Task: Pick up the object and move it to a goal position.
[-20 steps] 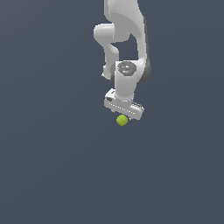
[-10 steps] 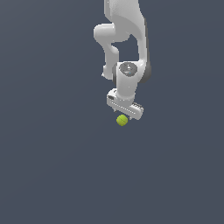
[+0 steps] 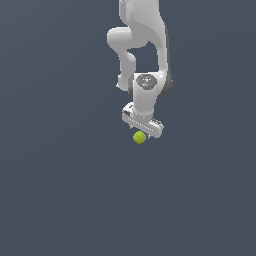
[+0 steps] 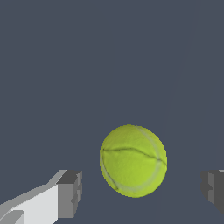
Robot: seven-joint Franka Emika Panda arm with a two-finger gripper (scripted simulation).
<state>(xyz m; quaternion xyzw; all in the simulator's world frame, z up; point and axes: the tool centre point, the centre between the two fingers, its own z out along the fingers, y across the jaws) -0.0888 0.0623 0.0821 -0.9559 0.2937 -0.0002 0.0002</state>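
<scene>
The white arm [image 3: 142, 45] reaches down from the top centre of the exterior view, and its gripper [image 3: 142, 129] sits just above the middle of the frame, pointing at the plain dark grey surface [image 3: 55, 190]. The ball [image 3: 139, 137] (yellow-green, with a faint seam like a tennis ball's) shows directly under the gripper's lower edge there, just clear of it.

In the wrist view the ball [image 4: 133, 160] lies in the lower centre of the frame, between the two dark finger pads [image 4: 70, 194]. The gripper [image 4: 140, 190] is spread wide: there is clear grey surface [image 4: 87, 65] between the ball and each pad, so neither touches it and nothing is held. The ball is much narrower than the gap between the pads.
</scene>
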